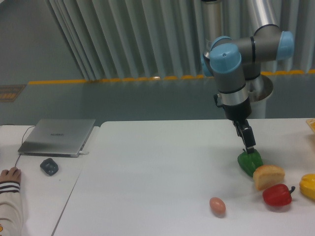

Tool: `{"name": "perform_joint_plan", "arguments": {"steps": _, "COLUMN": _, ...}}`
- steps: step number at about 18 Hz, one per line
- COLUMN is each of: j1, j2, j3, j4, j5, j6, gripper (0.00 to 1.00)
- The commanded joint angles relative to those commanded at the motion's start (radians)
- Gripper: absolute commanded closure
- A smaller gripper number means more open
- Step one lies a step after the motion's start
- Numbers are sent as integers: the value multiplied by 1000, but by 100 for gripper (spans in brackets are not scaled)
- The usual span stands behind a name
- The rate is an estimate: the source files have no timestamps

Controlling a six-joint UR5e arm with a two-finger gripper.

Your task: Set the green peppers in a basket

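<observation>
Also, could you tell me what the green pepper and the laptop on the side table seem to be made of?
Green pepper: smooth, glossy skin, possibly plastic or real; the picture cannot settle it. Laptop: matte silver lid, likely metal or painted plastic.
</observation>
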Motion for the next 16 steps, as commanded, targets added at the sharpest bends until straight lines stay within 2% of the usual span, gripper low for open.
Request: {"name": "perform_joint_plan", "arguments": {"steps": 16, "j1": -2, "j2": -8, "j3": 2, "j4": 2, "j5": 64, "j6": -11, "gripper": 0}}
